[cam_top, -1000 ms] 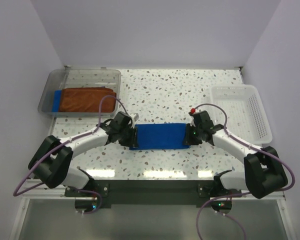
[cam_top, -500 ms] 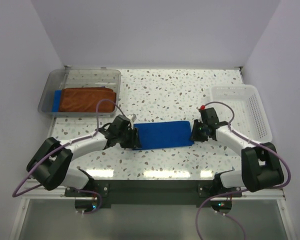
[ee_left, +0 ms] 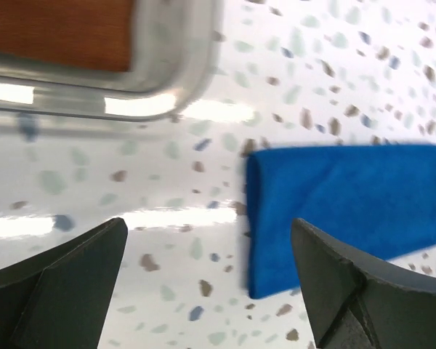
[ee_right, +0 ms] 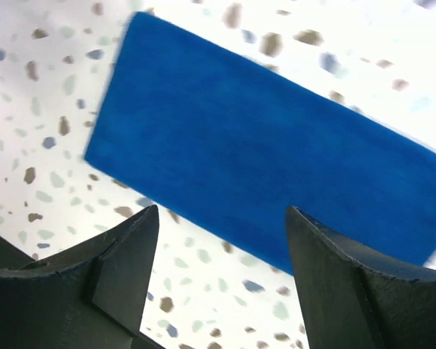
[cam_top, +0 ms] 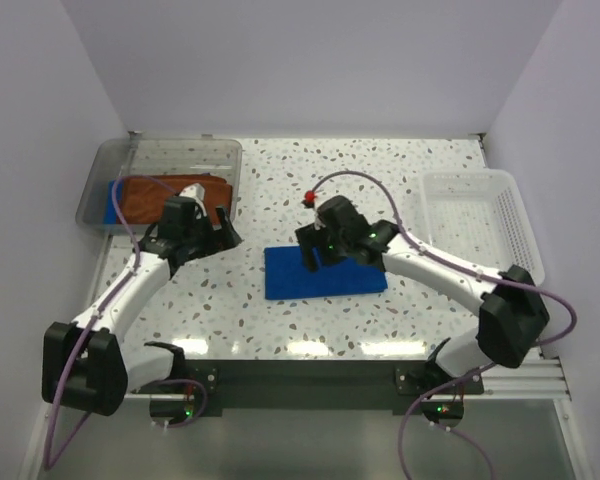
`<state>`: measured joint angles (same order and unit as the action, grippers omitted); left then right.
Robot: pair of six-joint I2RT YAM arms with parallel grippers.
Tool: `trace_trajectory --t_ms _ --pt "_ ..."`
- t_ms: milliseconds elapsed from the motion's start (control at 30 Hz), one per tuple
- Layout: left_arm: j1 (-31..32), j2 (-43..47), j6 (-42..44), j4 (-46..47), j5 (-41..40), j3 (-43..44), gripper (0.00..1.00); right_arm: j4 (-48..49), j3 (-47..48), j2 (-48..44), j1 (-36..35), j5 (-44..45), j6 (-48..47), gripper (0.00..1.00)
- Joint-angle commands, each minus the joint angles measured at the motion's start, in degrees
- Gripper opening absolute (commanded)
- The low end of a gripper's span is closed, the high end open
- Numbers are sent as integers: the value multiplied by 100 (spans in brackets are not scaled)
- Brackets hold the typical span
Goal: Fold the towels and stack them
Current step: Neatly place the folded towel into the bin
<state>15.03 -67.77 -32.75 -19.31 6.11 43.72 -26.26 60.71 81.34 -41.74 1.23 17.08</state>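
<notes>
A folded blue towel [cam_top: 327, 273] lies flat on the speckled table, also seen in the left wrist view [ee_left: 349, 211] and the right wrist view [ee_right: 261, 160]. My left gripper [cam_top: 216, 233] is open and empty, off the towel's left end, beside the clear bin [cam_top: 230, 160]. In its own view the left gripper [ee_left: 208, 227] frames bare table with the towel's end to the right. My right gripper [cam_top: 313, 256] hovers open over the towel's left half; the right gripper [ee_right: 221, 214] holds nothing. An orange folded towel [cam_top: 145, 203] lies in the bin, partly hidden by my left arm.
The clear bin's rim [ee_left: 171, 91] and the orange towel [ee_left: 58, 33] show at the top of the left wrist view. A strip of blue cloth [cam_top: 113, 201] peeks out beside the orange towel. A white slatted basket [cam_top: 480, 190] stands at the right.
Both grippers opened and let go of the blue towel's ends. My left arm drew back-left toward the bin; my right arm swung left and now hangs over the towel.
</notes>
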Motion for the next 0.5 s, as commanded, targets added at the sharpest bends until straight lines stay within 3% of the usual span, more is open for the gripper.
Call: trace_trajectory --t_ms 0,200,467 --pt "-744 -35 647 -460 -14 14 100 -195 703 759 -815 377 23 76" --pt "-1142 -52 972 -416 -180 -145 100 -370 1926 2296 -1748 799 6 74" --pt "-1177 62 1131 -407 -523 -303 100 -845 2972 3668 -2172 1370 6 63"
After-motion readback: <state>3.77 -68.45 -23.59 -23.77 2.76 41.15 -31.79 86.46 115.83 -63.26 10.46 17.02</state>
